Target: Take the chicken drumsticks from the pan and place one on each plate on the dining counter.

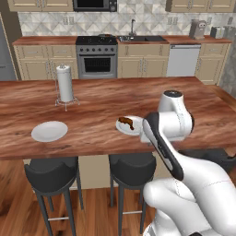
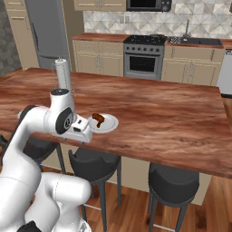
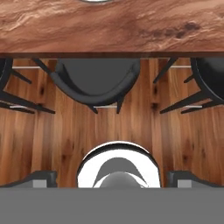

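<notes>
One chicken drumstick (image 1: 126, 122) lies on the white plate (image 1: 123, 129) at the near edge of the dining table (image 1: 115, 106), just beyond the robot's hand. In the left base view its long axis runs from upper left to lower right; in the right base view the drumstick (image 2: 98, 119) sits on the left part of that plate (image 2: 108, 123), slanting toward the near edge. A second white plate (image 1: 49, 131) rests bare well to the left, also near the table's front edge. A paper towel holder (image 1: 65, 85) stands upright farther back on the left. The fingers (image 3: 44, 177) are spread wide with nothing between them, and the hand view looks down over the table edge at a dark stool (image 3: 97, 82) and the wood floor (image 3: 131, 127). The stove (image 1: 96, 56) stands at the far wall.
</notes>
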